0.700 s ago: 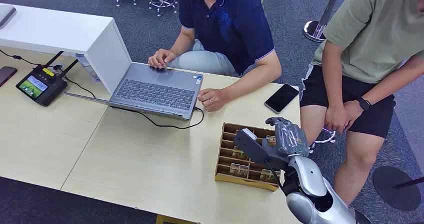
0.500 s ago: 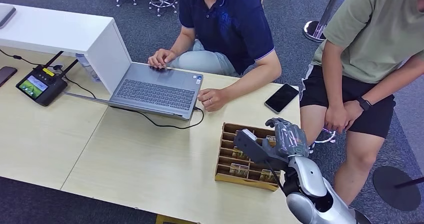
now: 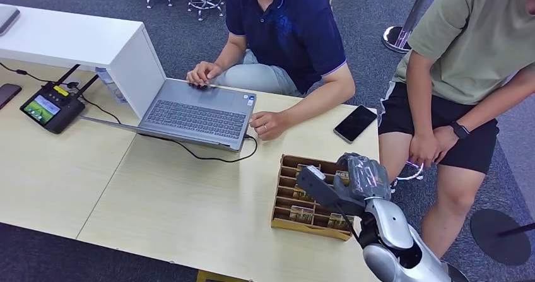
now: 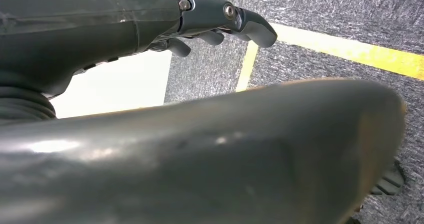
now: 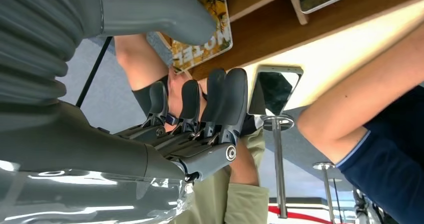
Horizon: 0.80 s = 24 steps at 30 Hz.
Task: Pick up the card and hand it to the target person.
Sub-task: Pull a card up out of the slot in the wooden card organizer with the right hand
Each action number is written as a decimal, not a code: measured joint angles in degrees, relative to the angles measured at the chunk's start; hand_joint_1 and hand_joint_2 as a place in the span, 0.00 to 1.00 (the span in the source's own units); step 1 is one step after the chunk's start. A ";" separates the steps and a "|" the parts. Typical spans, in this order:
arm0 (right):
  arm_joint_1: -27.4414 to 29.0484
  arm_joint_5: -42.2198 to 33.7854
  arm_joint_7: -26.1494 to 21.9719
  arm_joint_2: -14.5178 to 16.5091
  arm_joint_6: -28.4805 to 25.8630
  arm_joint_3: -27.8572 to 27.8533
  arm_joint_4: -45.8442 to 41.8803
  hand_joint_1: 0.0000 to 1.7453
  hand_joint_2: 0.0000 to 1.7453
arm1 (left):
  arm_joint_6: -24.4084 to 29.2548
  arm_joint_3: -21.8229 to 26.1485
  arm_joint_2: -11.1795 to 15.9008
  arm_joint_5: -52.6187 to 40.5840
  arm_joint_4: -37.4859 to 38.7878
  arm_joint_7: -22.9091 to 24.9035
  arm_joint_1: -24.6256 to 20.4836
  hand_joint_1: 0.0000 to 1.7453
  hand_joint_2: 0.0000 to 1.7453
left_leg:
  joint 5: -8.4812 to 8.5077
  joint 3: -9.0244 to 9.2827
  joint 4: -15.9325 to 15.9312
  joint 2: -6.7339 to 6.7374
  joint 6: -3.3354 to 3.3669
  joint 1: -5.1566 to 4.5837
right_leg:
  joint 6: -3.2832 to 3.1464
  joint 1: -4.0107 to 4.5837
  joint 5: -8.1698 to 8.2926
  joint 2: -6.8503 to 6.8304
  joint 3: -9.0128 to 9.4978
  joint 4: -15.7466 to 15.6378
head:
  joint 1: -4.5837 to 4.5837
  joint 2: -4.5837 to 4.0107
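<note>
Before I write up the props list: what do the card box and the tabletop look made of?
The card box looks like thin wood or stiff board: brown, matte, with slim dividers forming slots. The tabletop looks like pale wood-look laminate: smooth, even, faint sheen, with a seam between panels. Neither can be confirmed from looks alone.

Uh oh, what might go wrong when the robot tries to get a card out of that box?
The right hand hovers over the wooden box, not yet gripping a card; the card might slip. Neighbouring cards stand close together, so the fingers may knock one. The box sits near the table edge, by a phone; a push could shove it.
</note>
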 joint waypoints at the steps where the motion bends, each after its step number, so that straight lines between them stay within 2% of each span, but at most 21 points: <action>1: 0.08 0.07 0.00 -0.01 0.08 -0.11 0.04 0.57 1.00 | 0.01 0.01 0.00 0.01 0.00 0.00 0.00 0.00 0.00 | 0.01 0.01 -0.01 0.00 0.00 0.00 | -0.01 0.00 0.01 0.00 0.00 -0.01 | 0.00 0.00; 13: 0.57 0.35 0.00 -0.37 0.17 -0.81 -0.16 0.51 1.00 | -0.02 0.19 -0.06 0.17 -0.02 -0.02 0.02 0.00 0.00 | 0.01 0.02 -0.02 0.03 0.00 0.00 | -0.02 0.00 0.02 0.03 0.01 -0.03 | 0.00 0.00; 24: 0.42 0.21 0.00 -0.34 0.00 -0.55 -0.31 0.49 1.00 | 0.05 0.27 -0.09 0.24 0.04 -0.09 0.02 0.00 0.00 | 0.00 0.01 -0.01 0.05 0.00 -0.01 | -0.02 0.00 0.02 0.05 -0.01 -0.01 | 0.00 0.00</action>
